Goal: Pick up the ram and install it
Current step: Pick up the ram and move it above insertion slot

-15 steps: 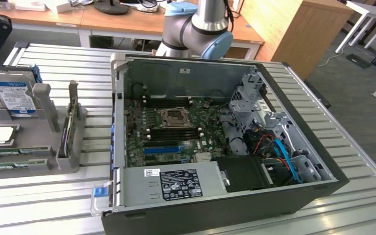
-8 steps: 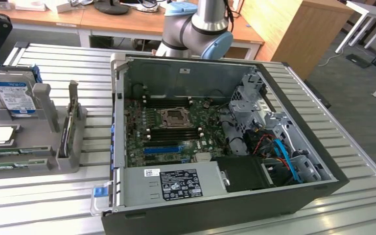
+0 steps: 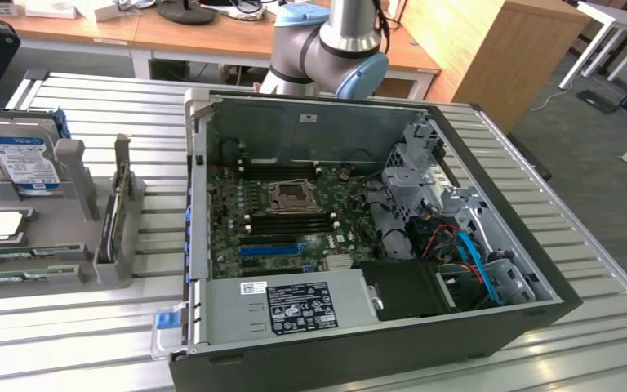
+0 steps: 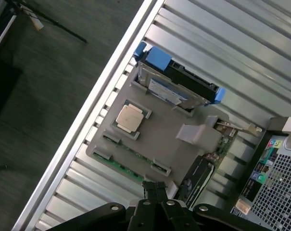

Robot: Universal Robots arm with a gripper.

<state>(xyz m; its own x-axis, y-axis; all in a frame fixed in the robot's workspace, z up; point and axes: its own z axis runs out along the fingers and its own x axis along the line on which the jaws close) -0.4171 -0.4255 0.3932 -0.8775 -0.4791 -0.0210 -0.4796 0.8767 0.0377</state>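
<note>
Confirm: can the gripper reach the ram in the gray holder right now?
Probably yes. The ram lies uncovered along the edge of the gray holder, with the gripper hovering well above and away from it and nothing between them. Its fingers are shut, though.

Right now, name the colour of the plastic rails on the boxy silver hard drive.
Bright blue rails on the hard drive, clearest in the wrist view.

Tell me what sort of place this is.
Probably a robotics lab or workshop for computer assembly: a robot arm by an open computer case on a slatted metal table, a gray parts holder with a hard drive, and wooden desks behind.
</note>
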